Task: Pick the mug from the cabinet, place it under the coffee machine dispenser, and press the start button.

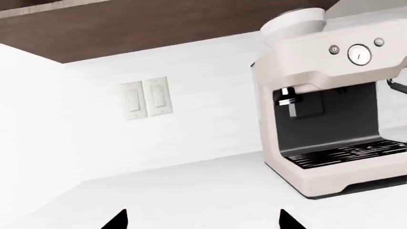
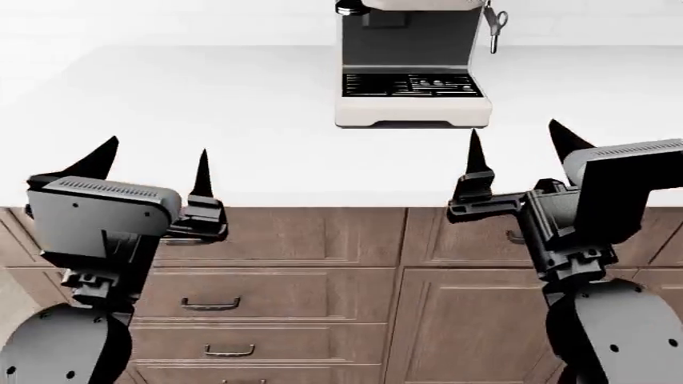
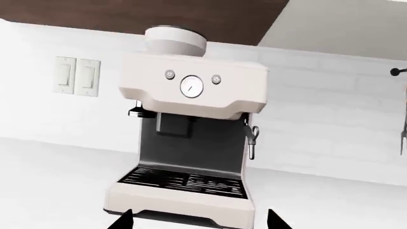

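While both arms hover over the front edge of the white counter (image 2: 235,112), you have nothing in hand: the left gripper (image 2: 152,166) and the right gripper (image 2: 517,152) each stand with fingers spread wide and empty. The mug does not show in any of the three views, so the step in hand, as I judge it, is finding it. A dark wood cabinet (image 1: 127,24) hangs above the counter in the left wrist view, only its underside visible, and wood drawers (image 2: 277,296) sit below the counter edge; you cannot tell from here which holds the mug.

Raise the head or torso to bring the upper cabinet into view before committing an arm. Choose the arm nearer the cabinet door, and keep the other one low and clear.

The coffee machine (image 2: 411,72) stands at the back of the counter, between your arms and a little toward the right one. Its dispenser (image 3: 173,125) hangs in the black recess over the slotted drip tray (image 3: 184,180), which is bare. Mind the chrome steam wand (image 3: 252,138) on the machine's side; it is not your target
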